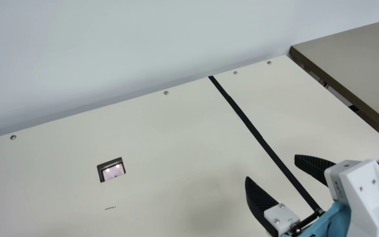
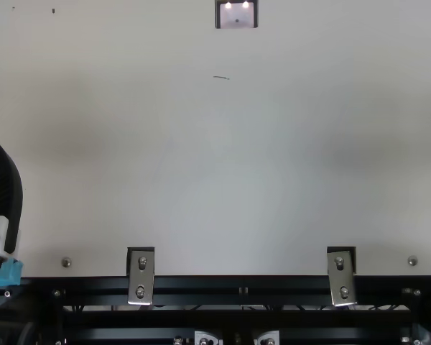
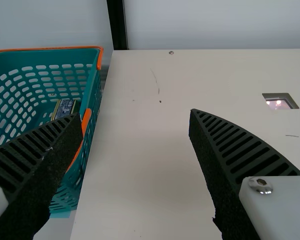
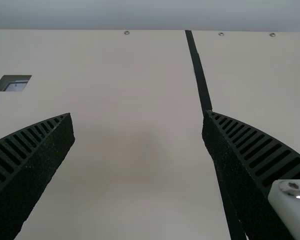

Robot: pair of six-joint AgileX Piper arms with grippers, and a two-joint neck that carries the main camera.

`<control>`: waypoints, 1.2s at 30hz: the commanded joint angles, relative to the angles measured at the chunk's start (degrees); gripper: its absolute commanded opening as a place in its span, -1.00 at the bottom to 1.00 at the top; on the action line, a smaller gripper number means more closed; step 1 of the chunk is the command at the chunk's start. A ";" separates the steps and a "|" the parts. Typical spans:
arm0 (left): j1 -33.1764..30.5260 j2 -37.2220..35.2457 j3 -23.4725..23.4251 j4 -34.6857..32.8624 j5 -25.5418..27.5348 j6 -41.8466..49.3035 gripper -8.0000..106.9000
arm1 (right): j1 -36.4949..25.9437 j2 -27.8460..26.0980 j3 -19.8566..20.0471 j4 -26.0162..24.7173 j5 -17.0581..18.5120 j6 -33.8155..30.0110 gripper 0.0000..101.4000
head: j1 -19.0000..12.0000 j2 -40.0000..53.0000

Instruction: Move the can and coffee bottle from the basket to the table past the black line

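Left wrist view: item (image 3: 65,108) in basket (image 3: 94,90), long axis unclear.

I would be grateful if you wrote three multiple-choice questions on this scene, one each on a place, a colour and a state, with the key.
1. Where does the basket stand?
A) Across the black line
B) In the middle of the table
C) Beside one edge of the table

2. What colour is the basket's rim?
A) Orange
B) White
C) Purple

3. In what state is the right hand?
A) Shut, with nothing held
B) Open, with nothing held
C) Shut on a can

Key:
1. C: the left wrist view shows the basket just outside the table's edge.
2. A: an orange band tops the teal mesh.
3. B: its two fingers stand well apart in the main view, with only bare tabletop and black line behind the gap.
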 commanded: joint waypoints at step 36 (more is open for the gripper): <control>0.00 0.00 0.00 0.00 0.00 0.00 0.71 | 3.69 10.16 -37.39 7.38 27.26 18.78 1.00 | -1.56 0.34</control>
